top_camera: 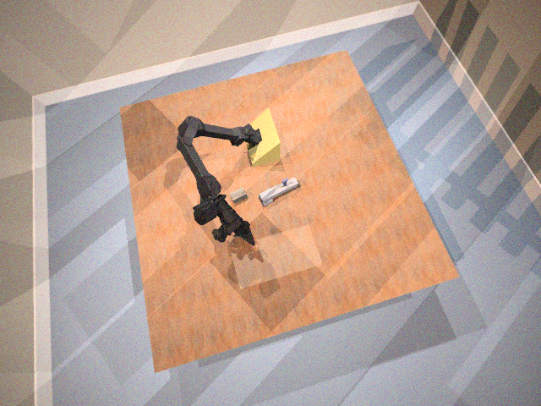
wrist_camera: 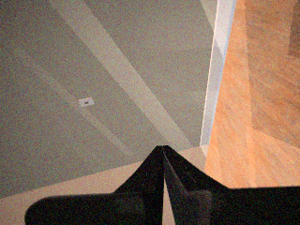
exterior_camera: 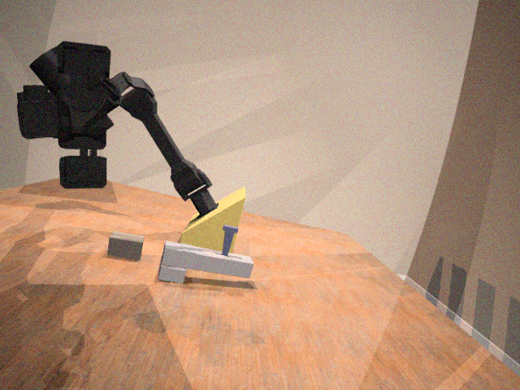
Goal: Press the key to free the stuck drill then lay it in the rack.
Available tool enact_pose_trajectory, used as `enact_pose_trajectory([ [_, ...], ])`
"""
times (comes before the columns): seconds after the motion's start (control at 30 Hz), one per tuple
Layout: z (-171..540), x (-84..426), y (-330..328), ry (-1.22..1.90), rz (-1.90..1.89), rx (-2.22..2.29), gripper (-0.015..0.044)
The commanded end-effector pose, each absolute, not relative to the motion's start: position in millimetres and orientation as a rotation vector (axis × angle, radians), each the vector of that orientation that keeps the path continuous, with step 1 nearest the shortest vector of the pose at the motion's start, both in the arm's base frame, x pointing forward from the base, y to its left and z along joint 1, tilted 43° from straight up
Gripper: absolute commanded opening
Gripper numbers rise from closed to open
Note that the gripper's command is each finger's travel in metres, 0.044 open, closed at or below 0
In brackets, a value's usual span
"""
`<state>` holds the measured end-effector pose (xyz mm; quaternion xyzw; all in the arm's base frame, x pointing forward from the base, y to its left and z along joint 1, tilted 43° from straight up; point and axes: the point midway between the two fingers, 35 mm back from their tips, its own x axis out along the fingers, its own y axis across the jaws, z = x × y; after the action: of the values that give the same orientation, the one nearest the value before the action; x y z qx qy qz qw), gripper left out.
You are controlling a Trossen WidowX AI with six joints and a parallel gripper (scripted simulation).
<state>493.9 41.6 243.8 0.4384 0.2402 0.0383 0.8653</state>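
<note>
A blue T-shaped piece, apparently the drill, stands upright in a long pale grey bar. A small grey block, perhaps the key, sits low at one end of the bar. A separate grey-green block, possibly the rack, lies beside the bar; its top detail is too small to tell. My gripper is shut and empty, its fingertips meeting. It hangs above the table, away from both bar and block. The wrist view shows neither of them.
The yellow wedge under my arm's base stands behind the bar. The wooden table carries everything, with a paler rectangular patch on it. The wrist view shows a wall and the table's surface.
</note>
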Motion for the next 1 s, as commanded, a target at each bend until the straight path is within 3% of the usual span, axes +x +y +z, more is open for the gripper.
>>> enact_pose_trajectory([
  [0.0, 178, 479, 76, 0.730, -0.033, 0.814, 0.0000],
  [0.33, 56, 386, 126, 1.220, -0.267, 0.300, 0.0000],
  [0.63, 22, 275, 123, 1.519, -0.385, -0.596, 0.0000],
  [0.97, 26, 263, 120, 1.535, -0.389, -0.766, 0.0000],
])
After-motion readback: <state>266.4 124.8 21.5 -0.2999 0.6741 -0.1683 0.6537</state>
